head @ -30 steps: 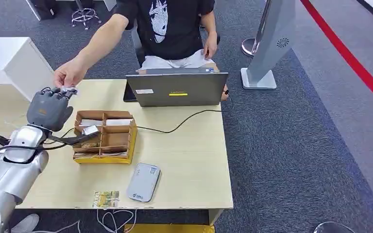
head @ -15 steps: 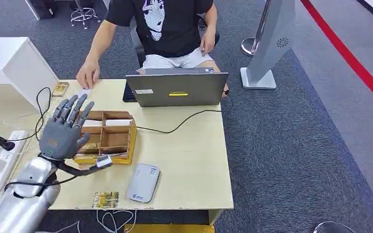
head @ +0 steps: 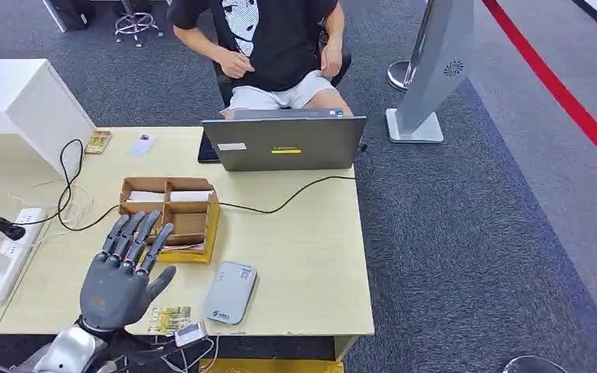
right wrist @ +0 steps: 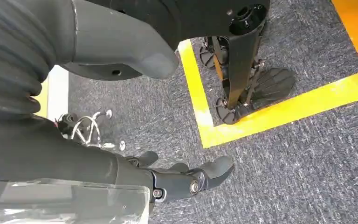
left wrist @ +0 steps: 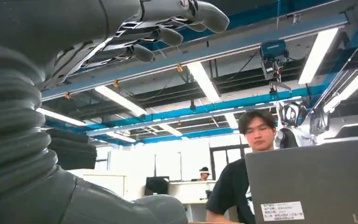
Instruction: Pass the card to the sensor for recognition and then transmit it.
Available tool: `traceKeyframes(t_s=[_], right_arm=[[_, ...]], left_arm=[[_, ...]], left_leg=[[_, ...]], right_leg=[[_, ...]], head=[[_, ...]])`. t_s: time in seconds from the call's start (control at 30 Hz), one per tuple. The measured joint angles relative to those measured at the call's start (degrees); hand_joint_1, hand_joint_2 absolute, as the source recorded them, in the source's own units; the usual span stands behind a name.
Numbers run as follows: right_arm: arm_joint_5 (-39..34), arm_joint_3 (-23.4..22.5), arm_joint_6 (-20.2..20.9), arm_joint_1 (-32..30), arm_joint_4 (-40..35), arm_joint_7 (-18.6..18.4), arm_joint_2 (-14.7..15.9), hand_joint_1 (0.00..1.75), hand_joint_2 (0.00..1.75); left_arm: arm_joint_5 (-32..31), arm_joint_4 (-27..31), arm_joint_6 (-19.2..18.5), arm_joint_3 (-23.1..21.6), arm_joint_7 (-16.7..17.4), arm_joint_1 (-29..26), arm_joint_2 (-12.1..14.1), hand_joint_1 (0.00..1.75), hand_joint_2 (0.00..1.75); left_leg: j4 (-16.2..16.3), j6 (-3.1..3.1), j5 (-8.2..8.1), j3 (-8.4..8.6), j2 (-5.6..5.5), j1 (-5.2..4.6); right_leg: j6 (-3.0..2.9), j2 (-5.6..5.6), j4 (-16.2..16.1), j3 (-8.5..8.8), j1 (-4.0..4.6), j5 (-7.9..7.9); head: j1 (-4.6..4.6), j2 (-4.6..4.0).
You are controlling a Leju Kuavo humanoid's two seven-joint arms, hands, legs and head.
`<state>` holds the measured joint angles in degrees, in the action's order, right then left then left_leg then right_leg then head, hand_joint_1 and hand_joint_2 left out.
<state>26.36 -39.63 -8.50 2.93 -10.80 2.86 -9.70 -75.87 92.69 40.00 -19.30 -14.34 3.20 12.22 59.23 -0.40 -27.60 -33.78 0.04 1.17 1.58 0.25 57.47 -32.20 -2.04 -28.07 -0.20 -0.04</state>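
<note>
I read the scene from the head view. The table carries an open laptop at its far edge, with a person seated behind it. A divided cardboard box stands mid-table. The sensor – a flat grey-white reader – lies near the front edge.

The left hand hovers above the front of the table, just beside the box. Its fingers are spread and it holds nothing. The right hand hangs over the carpeted floor with its fingers loosely bent, thumb well apart, and nothing in it.

A card lies flat at the front edge, just beside the sensor and close under the left hand. I take the white one at the far edge to be the task's card, though another small card lies there too.

Handling, as I judge it:
- Light, thin, fairly stiff, probably slick-faced.
- Lying flush on the table, it offers no edge to get under – I would slide it so it overhangs the far edge.
- Pinch across the faces near one short end, leaving most of the card free to present to the sensor.
- Use a light pinch; excess force may bow it or let it squirt out.
</note>
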Motion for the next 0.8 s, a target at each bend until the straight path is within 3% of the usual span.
traceKeyframes(t_s=[0.23,0.53,0.67,0.8], right_arm=[[-0.13,-0.35,-0.11,0.02,0.00,0.00,-0.02,0.00,1.75],[3.65,-3.41,-0.50,0.09,0.00,0.00,-0.24,0.00,1.75],[4.53,-4.52,-0.48,0.11,0.00,0.00,-0.35,0.00,1.75],[5.20,-4.74,-0.31,0.08,0.00,-0.02,-0.35,0.00,1.75]], left_arm=[[-0.37,0.85,0.00,0.15,-0.90,-1.58,-0.37,0.00,1.75],[0.20,-0.35,-0.02,3.74,-5.69,-9.18,-4.53,0.00,1.75],[-0.50,-4.97,-0.04,6.10,-1.20,-8.79,-5.40,0.00,1.75],[1.16,-11.66,-0.04,8.93,0.17,-6.35,-4.81,0.00,1.75]], left_leg=[[0.00,0.00,-0.01,-0.01,0.00,-0.01],[0.00,0.03,-0.04,-0.02,0.01,-0.01],[-0.01,0.02,-0.03,0.00,0.01,0.00],[-0.01,-0.03,0.04,0.01,-0.03,0.01]], right_leg=[[0.00,0.01,0.00,0.02,-0.01,0.00],[0.00,-0.02,-0.01,-0.02,-0.01,-0.05],[-0.02,-0.03,-0.01,-0.01,0.00,-0.04],[-0.03,-0.06,0.01,0.01,0.01,-0.03]], head=[[0.02,0.00],[0.00,0.00],[0.04,0.00],[0.04,0.00]])
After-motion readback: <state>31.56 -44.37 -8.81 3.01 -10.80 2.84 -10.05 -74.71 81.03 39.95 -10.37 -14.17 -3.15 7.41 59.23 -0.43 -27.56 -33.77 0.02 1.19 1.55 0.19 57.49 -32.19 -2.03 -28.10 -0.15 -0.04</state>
